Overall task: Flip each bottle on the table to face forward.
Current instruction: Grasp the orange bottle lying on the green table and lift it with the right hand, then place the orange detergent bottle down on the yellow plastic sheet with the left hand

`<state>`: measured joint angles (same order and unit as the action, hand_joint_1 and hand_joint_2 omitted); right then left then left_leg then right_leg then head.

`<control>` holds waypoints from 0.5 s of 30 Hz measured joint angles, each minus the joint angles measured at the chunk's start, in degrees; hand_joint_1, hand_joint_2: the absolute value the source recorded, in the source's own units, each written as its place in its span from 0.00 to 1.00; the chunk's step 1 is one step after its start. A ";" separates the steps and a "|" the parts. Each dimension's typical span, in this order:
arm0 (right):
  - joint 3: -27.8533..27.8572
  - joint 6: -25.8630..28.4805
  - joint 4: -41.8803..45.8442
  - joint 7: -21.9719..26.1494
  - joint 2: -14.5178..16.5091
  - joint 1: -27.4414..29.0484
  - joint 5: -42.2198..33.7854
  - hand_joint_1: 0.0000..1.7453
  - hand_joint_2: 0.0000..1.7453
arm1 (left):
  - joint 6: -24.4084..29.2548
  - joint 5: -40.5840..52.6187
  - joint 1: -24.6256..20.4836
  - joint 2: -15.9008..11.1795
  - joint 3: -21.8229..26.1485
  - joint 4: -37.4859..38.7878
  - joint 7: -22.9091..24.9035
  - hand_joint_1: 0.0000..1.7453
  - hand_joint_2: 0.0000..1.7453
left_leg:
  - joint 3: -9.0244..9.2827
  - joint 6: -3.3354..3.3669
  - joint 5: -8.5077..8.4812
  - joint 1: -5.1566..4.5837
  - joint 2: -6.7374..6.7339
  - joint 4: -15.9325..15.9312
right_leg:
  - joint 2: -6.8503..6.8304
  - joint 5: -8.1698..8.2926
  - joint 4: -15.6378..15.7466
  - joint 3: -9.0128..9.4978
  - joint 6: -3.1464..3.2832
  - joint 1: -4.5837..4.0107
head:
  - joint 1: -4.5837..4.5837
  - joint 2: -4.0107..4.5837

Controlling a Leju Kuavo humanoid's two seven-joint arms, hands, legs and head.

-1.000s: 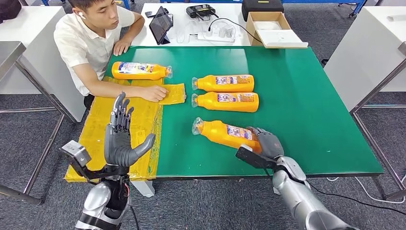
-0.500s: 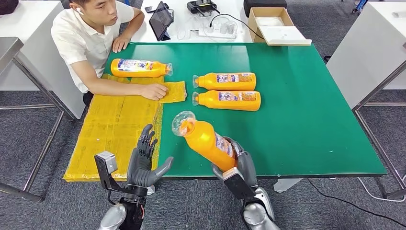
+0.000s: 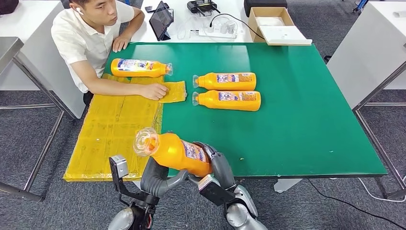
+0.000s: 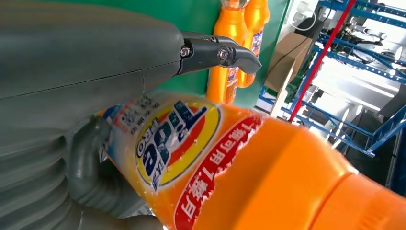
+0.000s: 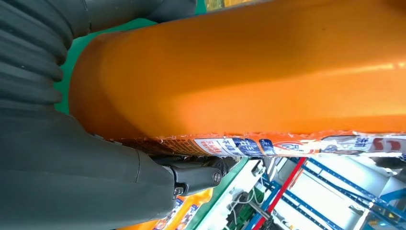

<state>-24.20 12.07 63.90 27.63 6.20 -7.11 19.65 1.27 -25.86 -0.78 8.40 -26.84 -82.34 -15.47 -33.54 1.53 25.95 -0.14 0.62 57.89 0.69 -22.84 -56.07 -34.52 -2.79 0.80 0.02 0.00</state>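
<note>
An orange detergent bottle [image 3: 179,153] hangs in the air at the table's front edge, clear cap pointing left. My right hand [image 3: 218,165] grips its base end. My left hand [image 3: 158,178] sits under the bottle's middle, thumb stretched straight along it, fingers hidden behind it. The left wrist view shows the bottle's front label [image 4: 177,143] beside the thumb [image 4: 95,52]. The right wrist view shows the plain orange side [image 5: 239,72] against my right hand [image 5: 72,167]. Three more orange bottles lie on the table: two side by side in the middle [image 3: 225,81] [image 3: 227,100] and one at the far left [image 3: 139,68].
A person sits at the table's far left corner, one hand [image 3: 154,92] resting on a yellow sheet [image 3: 115,129] that covers the left side. The green table [image 3: 297,120] is bare on its right half. A white desk behind holds a tablet, cables and a cardboard box [image 3: 273,21].
My right hand lifted the bottle off the table and swung it left and toward me. My left hand dropped from raised and open to beneath the bottle. The camera tilted slightly.
</note>
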 joint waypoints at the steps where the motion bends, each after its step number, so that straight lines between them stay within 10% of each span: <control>1: -0.19 0.00 -0.19 0.00 0.03 -0.08 0.00 1.00 1.00 | -0.01 0.00 0.00 0.00 -0.03 0.00 0.00 0.00 1.00 | 0.00 0.00 0.00 0.00 0.00 0.00 | 0.00 0.00 0.00 0.00 0.00 0.00 | 0.00 0.00; 11: -3.97 -1.96 -4.30 -0.69 0.74 -2.53 1.48 1.00 1.00 | -2.34 -1.94 -0.39 -0.02 -0.73 0.16 0.13 0.00 1.00 | -0.02 0.00 0.00 -0.01 0.00 0.00 | 0.00 0.00 0.01 -0.01 0.00 0.01 | 0.01 0.01; 15: -5.83 -1.72 -6.22 -1.38 0.99 -3.68 3.21 1.00 1.00 | -0.70 -0.10 -0.99 -0.10 -0.72 1.33 -0.07 0.99 1.00 | -0.02 0.00 -0.01 0.00 -0.01 0.00 | 0.00 0.00 0.00 -0.03 0.00 0.00 | 0.01 0.01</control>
<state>-30.02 10.35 57.69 26.25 7.19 -10.79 22.86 0.57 -25.95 -1.77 8.29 -27.56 -81.01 -15.54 -33.55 1.53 25.94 -0.14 0.61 57.89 0.69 -22.84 -56.07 -34.55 -2.79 0.80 0.03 0.01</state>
